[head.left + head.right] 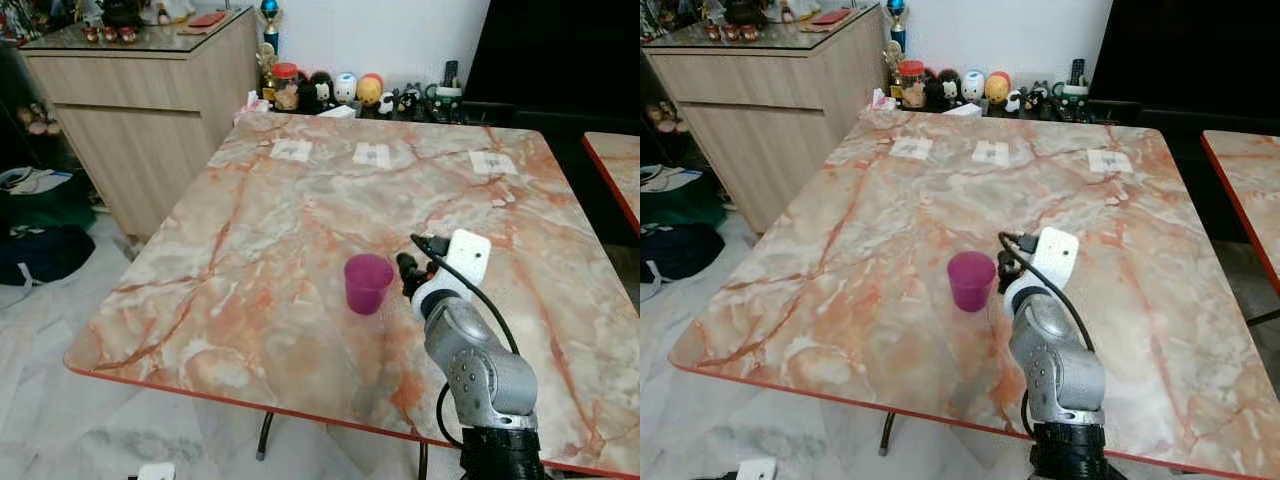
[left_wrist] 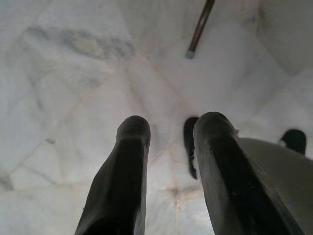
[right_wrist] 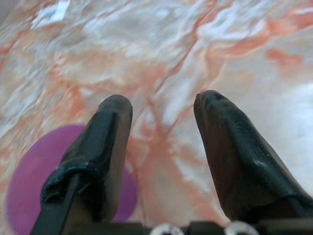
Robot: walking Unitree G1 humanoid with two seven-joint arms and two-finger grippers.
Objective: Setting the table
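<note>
A purple plastic cup stands upright on the pink marble table, toward its near edge. My right gripper hovers just to the cup's right, a little above the tabletop, open with nothing between its fingers. In the right wrist view the cup's rim shows behind one black finger, and bare marble lies between the two fingers. My left gripper hangs idle over the white floor, its fingers apart.
Three white paper tags lie along the table's far side. A row of figurines stands behind the far edge. A wooden cabinet is at the left, dark bags lie on the floor, and a second table is at the right.
</note>
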